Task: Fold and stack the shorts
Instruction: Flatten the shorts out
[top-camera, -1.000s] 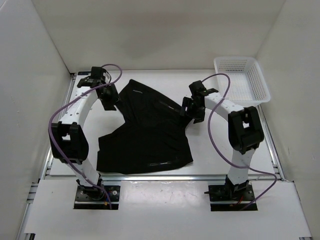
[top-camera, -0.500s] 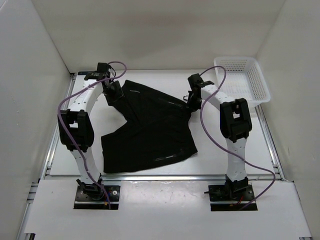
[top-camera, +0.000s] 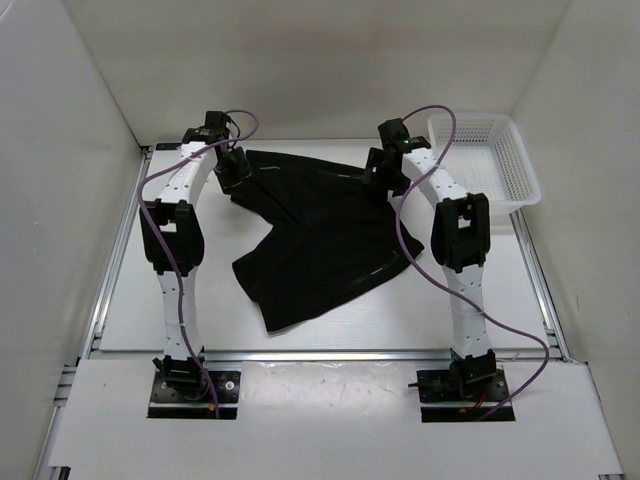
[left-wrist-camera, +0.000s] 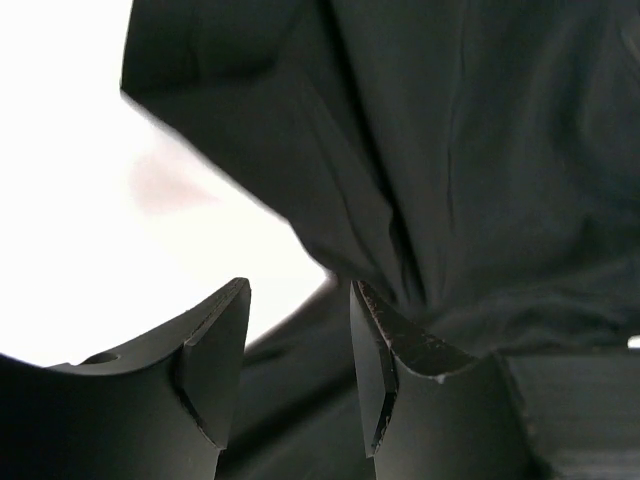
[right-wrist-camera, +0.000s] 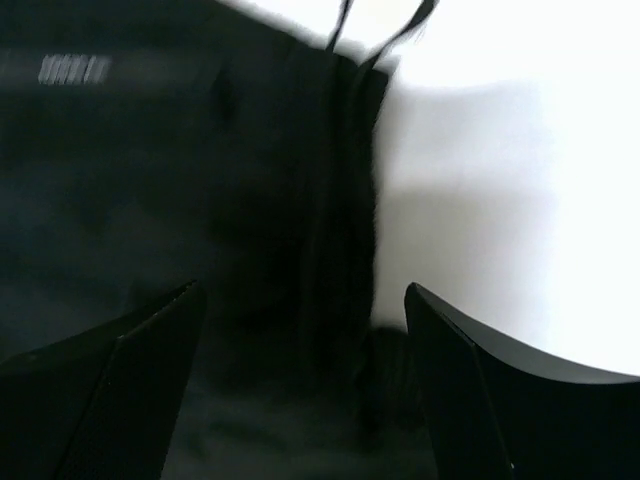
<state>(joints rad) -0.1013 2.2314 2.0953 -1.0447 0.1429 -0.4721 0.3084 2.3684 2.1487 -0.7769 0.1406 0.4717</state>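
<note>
The black shorts (top-camera: 320, 240) lie spread and rumpled at the back middle of the table, one leg trailing toward the front. My left gripper (top-camera: 236, 172) is at their far left corner. In the left wrist view its jaws (left-wrist-camera: 300, 290) stand apart, with cloth (left-wrist-camera: 450, 150) bunched against the right finger (left-wrist-camera: 375, 380) and more cloth beneath the gap. My right gripper (top-camera: 380, 182) hovers over the far right edge. Its jaws (right-wrist-camera: 302, 288) are wide open above the dark fabric (right-wrist-camera: 150, 180), and thin drawstrings (right-wrist-camera: 340, 30) show at the top.
A white mesh basket (top-camera: 484, 160) stands at the back right corner, close to the right arm. White walls close in the table on three sides. Purple cables loop off both arms.
Both arms have reached toward the back wall. The shorts were drawn back and to the right, their front edge now further from the near rail. The right jaws now stand open.
</note>
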